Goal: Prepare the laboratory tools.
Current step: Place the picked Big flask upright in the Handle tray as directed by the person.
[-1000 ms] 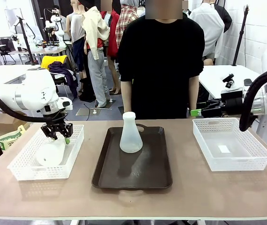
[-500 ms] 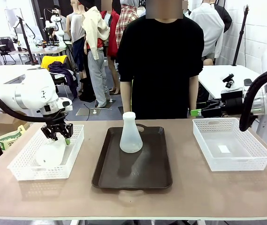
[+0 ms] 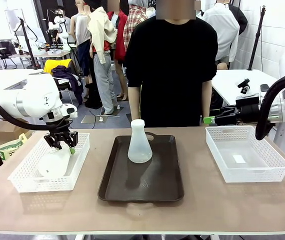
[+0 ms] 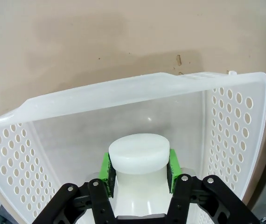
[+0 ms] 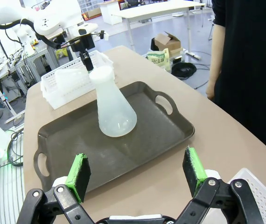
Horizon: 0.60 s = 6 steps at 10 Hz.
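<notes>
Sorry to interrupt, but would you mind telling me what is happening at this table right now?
The left gripper has its jaws shut on the neck of a plastic flask inside the left white basket. A second flask stands upright on the dark tray. The right gripper hangs open above the table, holding nothing. A person stands at the far side, hands off the table.
</notes>
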Available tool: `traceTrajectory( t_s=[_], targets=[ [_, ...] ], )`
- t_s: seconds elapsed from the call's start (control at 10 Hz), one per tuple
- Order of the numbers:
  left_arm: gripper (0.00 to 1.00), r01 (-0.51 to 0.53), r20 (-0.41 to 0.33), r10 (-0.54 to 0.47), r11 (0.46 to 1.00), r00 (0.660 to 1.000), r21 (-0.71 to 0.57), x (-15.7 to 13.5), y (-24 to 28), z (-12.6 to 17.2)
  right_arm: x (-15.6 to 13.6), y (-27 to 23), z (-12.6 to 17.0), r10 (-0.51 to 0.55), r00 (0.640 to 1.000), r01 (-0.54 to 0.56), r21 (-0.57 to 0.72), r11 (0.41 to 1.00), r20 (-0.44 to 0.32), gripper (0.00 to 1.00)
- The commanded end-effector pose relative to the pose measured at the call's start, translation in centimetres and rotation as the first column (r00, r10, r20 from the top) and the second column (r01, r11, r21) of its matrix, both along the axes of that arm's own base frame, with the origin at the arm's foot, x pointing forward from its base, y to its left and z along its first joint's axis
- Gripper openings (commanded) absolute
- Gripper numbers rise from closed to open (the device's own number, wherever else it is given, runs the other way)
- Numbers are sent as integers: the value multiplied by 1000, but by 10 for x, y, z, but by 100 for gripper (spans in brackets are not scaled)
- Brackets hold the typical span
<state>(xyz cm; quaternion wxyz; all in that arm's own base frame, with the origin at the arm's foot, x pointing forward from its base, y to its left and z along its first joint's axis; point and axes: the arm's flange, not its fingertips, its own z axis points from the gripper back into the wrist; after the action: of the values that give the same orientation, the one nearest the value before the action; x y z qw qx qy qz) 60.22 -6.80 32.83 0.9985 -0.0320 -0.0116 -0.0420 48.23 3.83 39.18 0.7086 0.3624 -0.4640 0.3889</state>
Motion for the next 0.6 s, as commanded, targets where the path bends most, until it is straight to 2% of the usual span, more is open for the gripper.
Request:
traceTrajectory(
  t_s=[0.0,0.5],
  targets=[
    [0,8,19,-8,1000,1000,15,2,1,-1,0,0,0,0,1000,0,0,1000,1,100],
    [0,8,19,-8,1000,1000,15,2,1,-1,0,0,0,0,1000,0,0,1000,1,100]
  ],
)
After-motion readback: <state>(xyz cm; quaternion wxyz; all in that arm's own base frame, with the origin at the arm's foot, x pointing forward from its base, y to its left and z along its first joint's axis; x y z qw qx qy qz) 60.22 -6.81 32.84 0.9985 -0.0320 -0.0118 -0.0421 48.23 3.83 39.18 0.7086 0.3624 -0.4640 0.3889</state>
